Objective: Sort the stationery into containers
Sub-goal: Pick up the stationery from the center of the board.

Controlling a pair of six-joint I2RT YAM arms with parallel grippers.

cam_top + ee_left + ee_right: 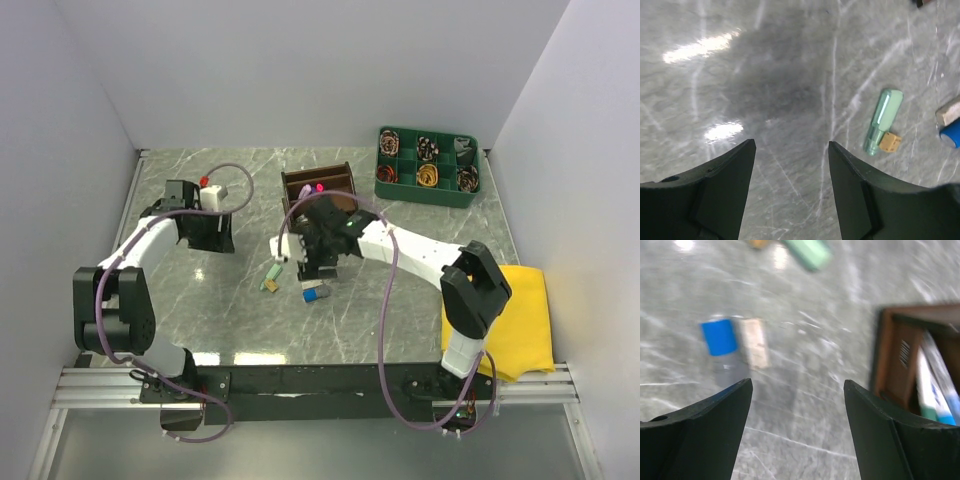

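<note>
between picks — loose pieces waiting by the organiser

seems to be the gap between one drop and the next pick. hovering low with the right fingers (715,425) spread apart and empty, just beside the dark wooden organiser (318,188), already stocked with pens and something pink. out on the counter (240,320), in front of the organiser: a green marker (883,121) lying flat with a small tan piece (890,142) touching its lower end, and near them a blue piece (719,336) side by side with a pale block (754,342). moving well off to the left with the left fingers (725,185) also apart, gripping nothing.

next, probably: bring the right fingers over the blue piece — nearest to them — line up across its narrow side, lower, close, then carry to a free compartment. worth minding the pale block alongside, easily nudged or pinched with it.
</note>
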